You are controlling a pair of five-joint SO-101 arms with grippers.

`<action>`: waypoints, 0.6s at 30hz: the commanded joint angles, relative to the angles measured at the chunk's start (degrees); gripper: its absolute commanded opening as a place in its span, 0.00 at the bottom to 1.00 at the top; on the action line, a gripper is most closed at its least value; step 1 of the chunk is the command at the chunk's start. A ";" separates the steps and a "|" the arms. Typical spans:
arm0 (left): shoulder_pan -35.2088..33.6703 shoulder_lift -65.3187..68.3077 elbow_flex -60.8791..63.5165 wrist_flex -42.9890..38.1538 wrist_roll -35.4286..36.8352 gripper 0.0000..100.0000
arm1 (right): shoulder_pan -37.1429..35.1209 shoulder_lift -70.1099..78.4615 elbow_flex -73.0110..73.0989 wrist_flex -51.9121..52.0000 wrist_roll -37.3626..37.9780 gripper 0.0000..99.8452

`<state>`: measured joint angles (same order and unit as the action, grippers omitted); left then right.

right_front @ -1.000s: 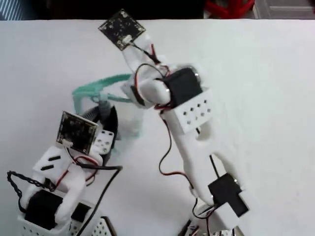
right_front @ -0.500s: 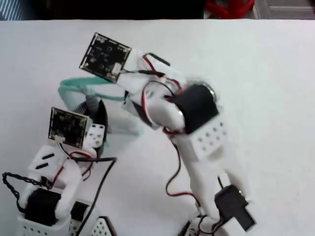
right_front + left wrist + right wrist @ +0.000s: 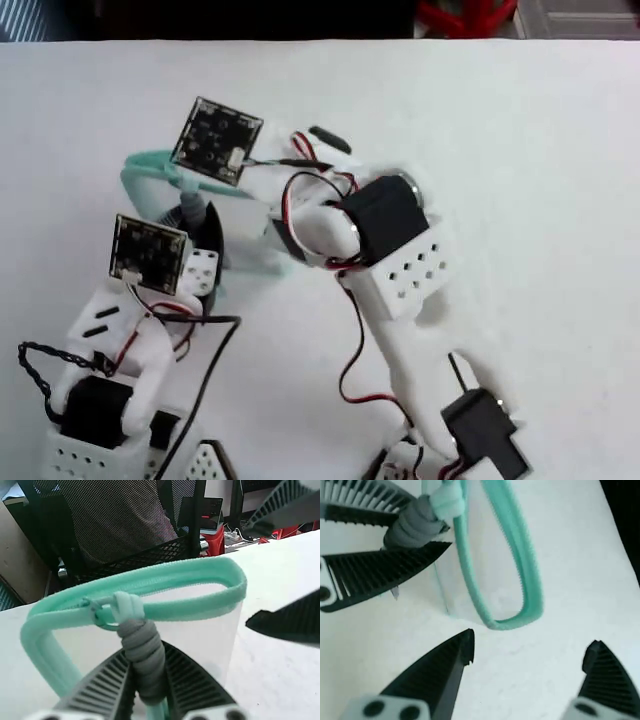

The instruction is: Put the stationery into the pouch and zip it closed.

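Left pincer (image 3: 145, 654) gripping zip cord (image 3: 141, 641), right pincer (image 3: 530, 642) agape

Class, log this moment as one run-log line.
left gripper: shut on zipper pull | right gripper: open, by end of pouch mouth | pouch: zip open

The pouch (image 3: 148, 172) on the table (image 3: 540, 150) — left gripper (image 3: 145, 661) around its zipper cord (image 3: 141, 639), right gripper (image 3: 531, 645) just beside.

High camera looks down; both wrist cameras, close in, apparently share the pouch (image 3: 165, 577)
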<state>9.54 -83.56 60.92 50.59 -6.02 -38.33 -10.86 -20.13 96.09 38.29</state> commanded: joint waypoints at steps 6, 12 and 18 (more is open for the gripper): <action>-0.04 -0.04 -0.09 -1.14 0.62 0.02 | 0.48 -11.30 13.98 -9.19 0.26 0.34; -0.31 -0.04 -0.18 -1.14 0.62 0.02 | -1.27 -10.07 22.15 -14.64 2.46 0.34; 0.04 -0.04 -0.18 -1.14 0.62 0.02 | -1.71 -10.51 23.03 -22.46 -2.29 0.34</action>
<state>9.54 -83.65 61.10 50.59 -6.02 -39.47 -19.91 2.81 76.75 37.76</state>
